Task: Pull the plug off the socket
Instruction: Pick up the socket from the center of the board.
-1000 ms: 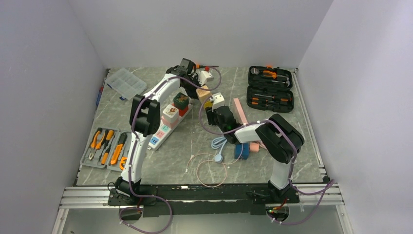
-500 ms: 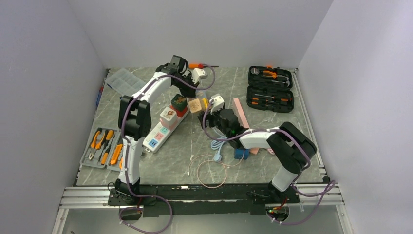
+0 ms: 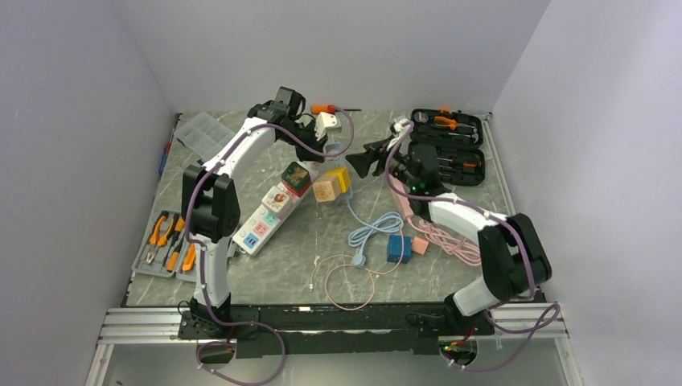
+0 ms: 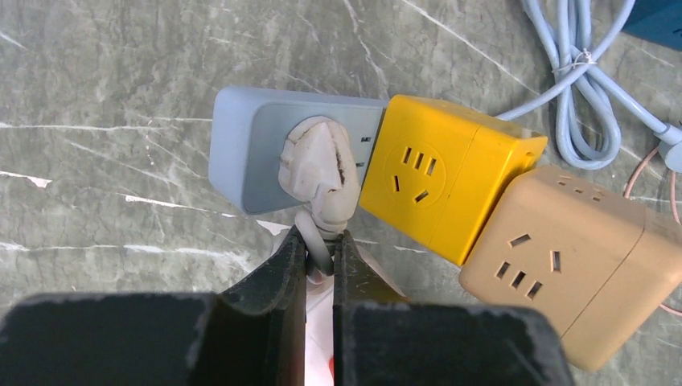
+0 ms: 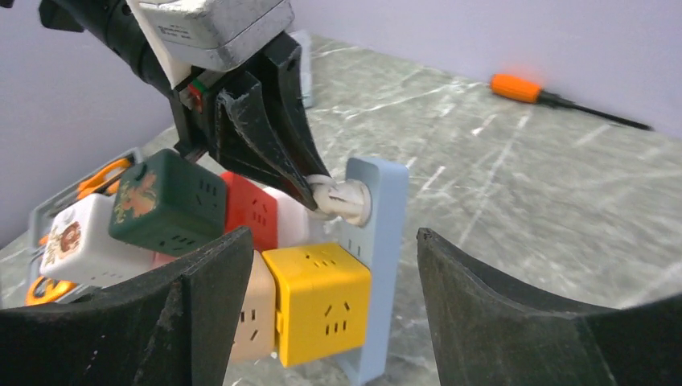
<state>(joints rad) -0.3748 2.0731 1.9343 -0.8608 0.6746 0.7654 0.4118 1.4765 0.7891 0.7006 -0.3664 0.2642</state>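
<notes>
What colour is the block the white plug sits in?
The block holding the plug is pale blue; clearest in the left wrist view.

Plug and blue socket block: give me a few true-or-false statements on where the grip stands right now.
1. The plug is out of the blue socket block. False: it is seated in it.
2. The left gripper is shut on the plug's neck. True.
3. The yellow cube sits against the blue socket block. True.
4. The right gripper holds the yellow cube. False: its jaws stand open and empty, facing the block.
</notes>
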